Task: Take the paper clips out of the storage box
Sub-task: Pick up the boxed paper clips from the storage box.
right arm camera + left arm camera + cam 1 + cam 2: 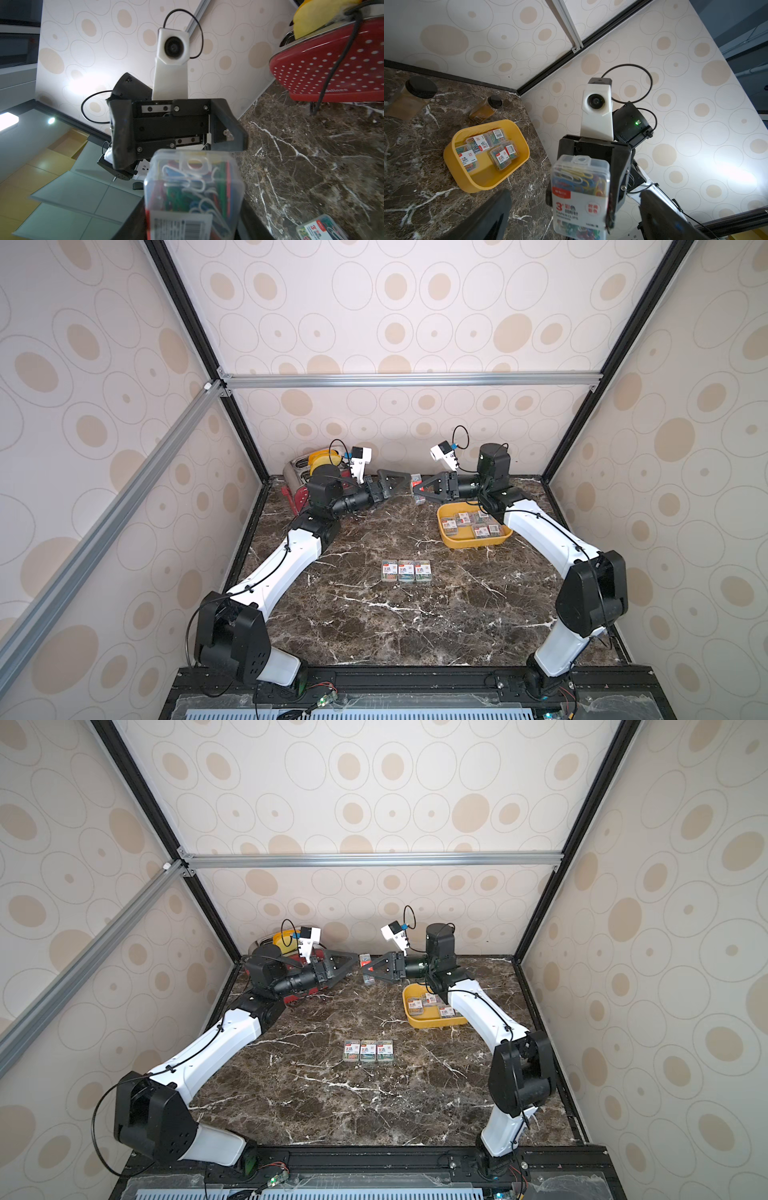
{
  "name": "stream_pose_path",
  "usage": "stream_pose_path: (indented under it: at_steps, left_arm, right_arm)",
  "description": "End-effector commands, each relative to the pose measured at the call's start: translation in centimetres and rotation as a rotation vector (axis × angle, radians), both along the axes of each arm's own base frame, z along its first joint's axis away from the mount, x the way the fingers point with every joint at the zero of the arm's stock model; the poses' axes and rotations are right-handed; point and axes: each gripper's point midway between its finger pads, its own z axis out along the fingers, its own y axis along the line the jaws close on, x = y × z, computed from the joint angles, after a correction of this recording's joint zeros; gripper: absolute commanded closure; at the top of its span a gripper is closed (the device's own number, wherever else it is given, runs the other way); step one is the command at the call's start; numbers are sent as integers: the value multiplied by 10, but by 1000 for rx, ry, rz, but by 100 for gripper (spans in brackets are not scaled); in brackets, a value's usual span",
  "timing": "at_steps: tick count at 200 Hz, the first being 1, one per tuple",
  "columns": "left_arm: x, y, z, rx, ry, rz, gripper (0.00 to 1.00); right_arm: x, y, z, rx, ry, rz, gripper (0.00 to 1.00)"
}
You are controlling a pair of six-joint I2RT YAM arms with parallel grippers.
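My right gripper [419, 490] is shut on one clear case of paper clips [416, 481], held in the air over the back middle of the table. The right wrist view shows that case [193, 193] upright between the fingers. My left gripper [405, 485] faces it, open wide. In the left wrist view the case [580, 195] stands between the left fingers [488, 218] without touching them. The yellow storage box [446, 539] sits at the back right with several cases [483, 143] inside. Three cases [406, 570] lie in a row on the table's middle.
A red dotted toaster [297, 489] with a yellow thing [322, 458] on top stands at the back left, behind my left arm. Two brown black-capped bottles [411, 97] [485, 108] stand near the back wall beyond the box. The walls close in on three sides.
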Motion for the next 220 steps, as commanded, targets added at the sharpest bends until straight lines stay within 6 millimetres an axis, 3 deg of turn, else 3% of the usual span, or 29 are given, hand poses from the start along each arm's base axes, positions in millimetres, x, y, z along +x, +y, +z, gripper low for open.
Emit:
stream_pose_path:
  at_steps: [1,29,99,142,169,220]
  left_arm:
    - [-4,-4,31,-42,-82,-26,1]
    - [-5,-6,35,-46,-92,-36,3]
    - [-7,-8,45,-74,-118,-58,14]
    - [-7,-8,41,-74,-111,-65,31]
    - [-7,-10,39,-72,-106,-74,47]
    - [-5,-11,35,-61,-100,-76,55]
  right_arm:
    - [-13,2,31,69,-59,52,53]
    - [-18,8,36,77,-57,74,53]
    - [-17,19,25,63,-23,89,54]
    - [-12,21,22,64,-8,87,54]
    - [-10,23,21,64,-1,84,54]
    - [-6,25,20,65,15,86,51]
